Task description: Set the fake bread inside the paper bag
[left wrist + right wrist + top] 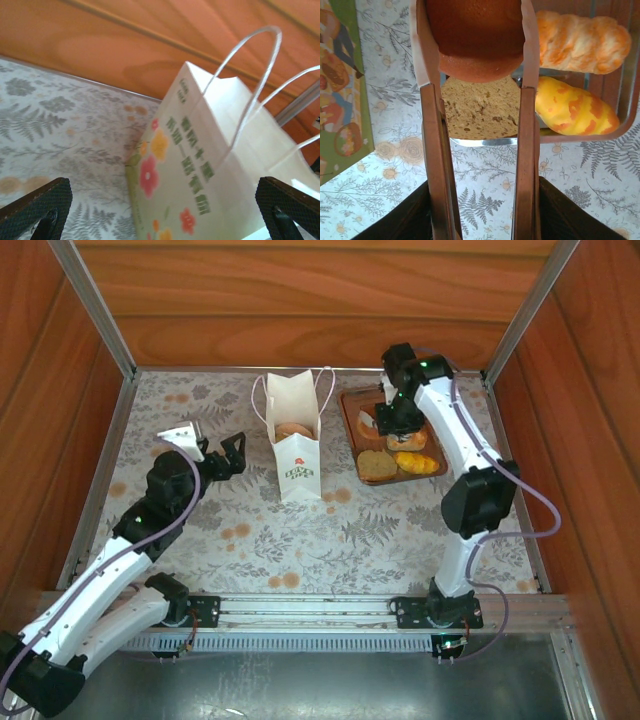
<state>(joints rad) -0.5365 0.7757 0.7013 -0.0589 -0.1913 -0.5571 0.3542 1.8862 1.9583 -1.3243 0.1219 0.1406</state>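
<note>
The right end effector [400, 420] is clamping tongs [432, 150] that are pinching a round bun [480, 40], probably just lifted over the tray [348, 430]. The left end effector [232, 455] is hanging open beside the paper bag [296, 455]. The next move is carrying the bun left over the bag's mouth, then releasing it.

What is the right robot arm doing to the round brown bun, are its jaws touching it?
Not touching. The right wrist view shows the round brown bun clamped in the tongs held by the right gripper, the tongs' arms pressed against both sides with no gap.
</note>
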